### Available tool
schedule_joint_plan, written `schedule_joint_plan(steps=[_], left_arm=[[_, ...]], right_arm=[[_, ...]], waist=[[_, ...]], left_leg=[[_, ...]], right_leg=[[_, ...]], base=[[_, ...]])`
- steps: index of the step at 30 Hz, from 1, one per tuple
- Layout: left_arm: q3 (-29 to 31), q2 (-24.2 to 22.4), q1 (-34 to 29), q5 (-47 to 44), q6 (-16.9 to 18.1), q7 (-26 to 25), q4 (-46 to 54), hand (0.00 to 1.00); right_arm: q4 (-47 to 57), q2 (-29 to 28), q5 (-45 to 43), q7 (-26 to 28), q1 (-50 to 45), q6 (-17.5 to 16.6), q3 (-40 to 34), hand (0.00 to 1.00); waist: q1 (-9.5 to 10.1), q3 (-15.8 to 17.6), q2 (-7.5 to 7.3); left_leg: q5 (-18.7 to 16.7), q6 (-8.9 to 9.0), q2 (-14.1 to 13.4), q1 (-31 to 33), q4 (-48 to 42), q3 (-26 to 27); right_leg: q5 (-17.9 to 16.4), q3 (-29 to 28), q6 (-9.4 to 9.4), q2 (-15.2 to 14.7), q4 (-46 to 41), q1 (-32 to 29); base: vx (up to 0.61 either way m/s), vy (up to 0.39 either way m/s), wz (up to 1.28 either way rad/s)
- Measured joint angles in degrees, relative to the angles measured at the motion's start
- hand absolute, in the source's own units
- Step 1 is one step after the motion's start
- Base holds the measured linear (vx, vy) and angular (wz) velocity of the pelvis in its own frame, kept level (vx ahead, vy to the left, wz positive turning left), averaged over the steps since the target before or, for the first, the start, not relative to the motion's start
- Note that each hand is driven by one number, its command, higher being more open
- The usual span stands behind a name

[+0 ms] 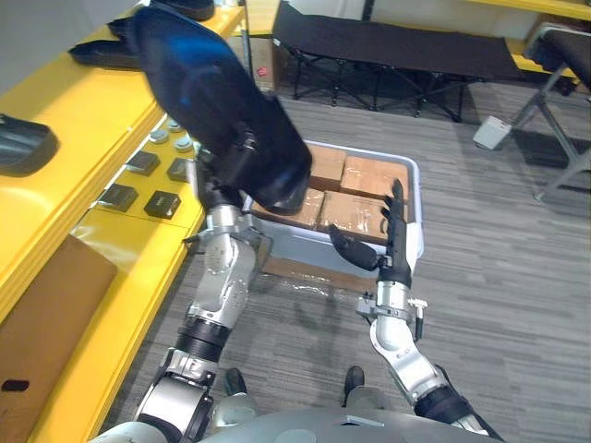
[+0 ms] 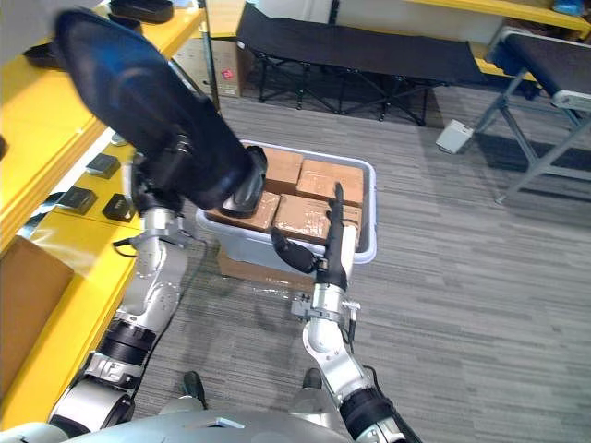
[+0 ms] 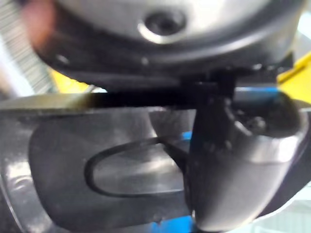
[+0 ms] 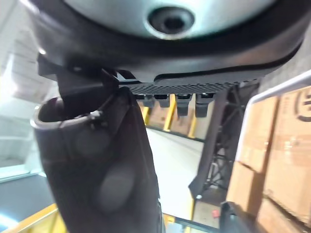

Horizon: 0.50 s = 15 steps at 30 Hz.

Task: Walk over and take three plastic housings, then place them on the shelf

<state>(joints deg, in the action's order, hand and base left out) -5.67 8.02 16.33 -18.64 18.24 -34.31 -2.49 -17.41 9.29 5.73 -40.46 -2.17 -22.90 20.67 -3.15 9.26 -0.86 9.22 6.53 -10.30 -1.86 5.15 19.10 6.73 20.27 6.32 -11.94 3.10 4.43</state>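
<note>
A large dark plastic housing is raised over the edge of the yellow shelf, and my left hand is shut on its lower end. In the left wrist view my thumb lies against the housing's glossy dark face. More dark housings lie on the shelf's upper levels: one at the left edge, one further back. My right hand stands open in front of the grey bin, fingers straight up, thumb out, holding nothing.
A grey bin holding brown cardboard boxes sits on the floor right ahead. Small black parts and round caps lie on the lower shelf level, beside a cardboard sheet. A black cot stands at the back.
</note>
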Motion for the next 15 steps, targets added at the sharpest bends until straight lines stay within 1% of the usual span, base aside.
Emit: schedule_joint_plan(steps=[1,3,4,6,7,9,10,11,13,15], left_arm=[[1.83,0.47,-1.22,5.28,0.01,-3.07,1.88,0.0],[3.27,1.14,-2.46,12.48,-0.01,-6.61,3.47,0.0],[3.76,1.47,-3.55,17.16,-0.01,-8.48,4.41,0.0],[3.99,1.65,-4.13,22.54,-0.02,-9.99,5.02,0.0],[4.1,1.71,-4.33,23.87,0.0,-10.02,5.13,0.0],[3.9,2.51,-6.17,25.57,0.5,-8.78,5.31,0.0],[3.87,2.64,-6.84,25.53,0.54,-8.12,5.31,0.0],[3.81,3.06,-8.78,25.35,1.19,-6.5,5.32,0.0],[3.43,3.24,-13.07,23.02,2.9,-3.34,5.43,0.0],[2.83,3.04,-20.19,18.41,3.47,1.45,6.79,0.0]], right_arm=[[0.01,0.01,-1.01,0.3,-1.11,0.34,0.03,1.0],[0.01,0.03,-2.6,1.5,-1.84,0.53,0.2,1.0],[0.02,-0.05,-3.77,2.55,-2.41,0.52,0.38,1.0],[0.08,0.02,-4.64,4.9,-3.75,0.49,0.31,1.0],[0.08,0.05,-5.11,5.9,-4.02,0.5,0.37,1.0],[0.31,0.07,-8.31,10.35,-5.51,0.47,0.49,1.0],[0.45,0.09,-9.34,11.52,-6.07,0.47,0.44,1.0],[0.5,0.1,-11.65,13.7,-6.82,0.53,0.31,1.0],[1.19,0.11,-14.31,15.8,-8.3,1.12,-0.39,1.0],[3.15,0.13,-18.12,18.86,-10.71,1.42,-3.01,1.0]], waist=[[0.07,-0.79,0.54],[0.39,-1.23,1.12],[0.54,-2.08,1.49],[1.14,-3.16,1.88],[1.14,-3.37,1.94],[0.94,-4.53,2.31],[0.9,-4.69,2.39],[0.65,-4.85,2.55],[0.26,-5.04,2.85],[0.01,-5.11,2.96]], left_leg=[[0.07,-0.09,-0.06,0.66,0.0,-0.17],[0.12,-0.13,-0.11,0.84,-0.01,-0.21],[0.14,-0.14,-0.08,1.17,-0.01,-0.28],[0.16,-0.14,-0.08,1.3,-0.02,-0.34],[0.16,-0.14,-0.08,1.29,-0.02,-0.34],[0.12,-0.11,-0.08,1.53,-0.02,-0.22],[0.11,-0.09,-0.08,1.52,-0.02,-0.17],[0.06,-0.03,-0.12,1.51,-0.02,0.01],[-0.06,0.11,-0.15,1.51,-0.02,0.35],[-0.24,0.33,-0.25,1.42,-0.03,1.33]], right_leg=[[-0.07,0.56,-0.08,0.02,0.04,-0.23],[-0.1,0.77,-0.13,0.04,0.08,-0.27],[-0.09,0.89,-0.14,0.03,0.16,-0.48],[-0.1,1.06,-0.15,0.04,0.33,-0.57],[-0.1,1.1,-0.15,0.05,0.43,-0.67],[-0.21,1.07,0.03,0.1,0.85,-0.86],[-0.25,1.07,0.08,0.11,0.94,-0.83],[-0.25,0.97,0.09,0.13,0.97,-0.89],[-0.26,0.64,0.09,0.14,1.0,-1.18],[-0.11,-0.27,0.0,0.18,1.01,-1.5]], base=[[0.01,0.001,0.22],[0.01,0.001,0.1],[0.01,0.004,0.06],[0.01,0.003,0.04],[0.0,0.0,0.0],[0.0,-0.001,-0.02],[0.02,-0.004,-0.04],[0.02,-0.005,-0.07],[0.02,-0.004,-0.11],[0.05,-0.005,-0.18]])
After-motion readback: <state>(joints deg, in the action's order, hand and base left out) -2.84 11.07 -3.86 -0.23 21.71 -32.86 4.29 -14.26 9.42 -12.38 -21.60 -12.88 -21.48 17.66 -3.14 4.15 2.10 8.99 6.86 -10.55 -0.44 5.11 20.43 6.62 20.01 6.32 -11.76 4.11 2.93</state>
